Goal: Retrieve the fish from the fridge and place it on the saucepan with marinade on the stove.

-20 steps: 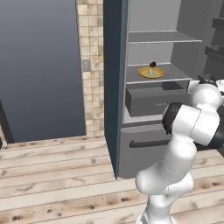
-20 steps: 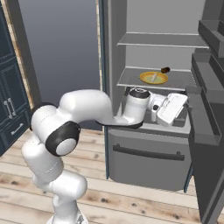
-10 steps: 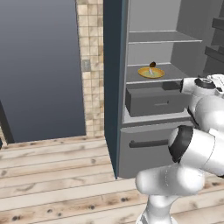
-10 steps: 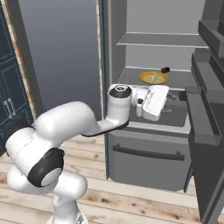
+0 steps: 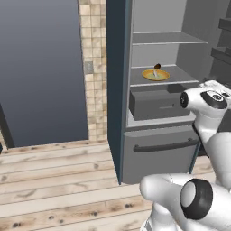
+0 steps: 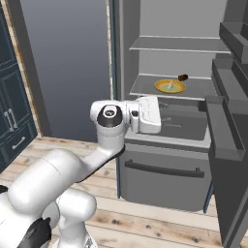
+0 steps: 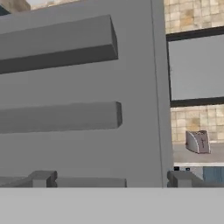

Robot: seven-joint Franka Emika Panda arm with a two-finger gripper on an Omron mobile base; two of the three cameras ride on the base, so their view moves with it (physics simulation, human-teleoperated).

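The fish (image 6: 170, 85) seems to be the pale shape on a yellow plate (image 5: 155, 75) on the fridge (image 5: 118, 90)'s middle shelf, with a small dark object (image 6: 182, 77) beside it; it is too small to confirm. The arm's hand sits in front of the grey drawer (image 6: 186, 123), below that shelf. The claw (image 7: 109, 180) is spread wide, holding nothing, and faces the door bins. Swinging it round toward the plate could knock the open door (image 6: 231, 145) or the shelf edge. The saucepan's place cannot be told.

The fridge (image 5: 153, 113) stands open, a yellow plate (image 5: 155, 75) on its shelf.
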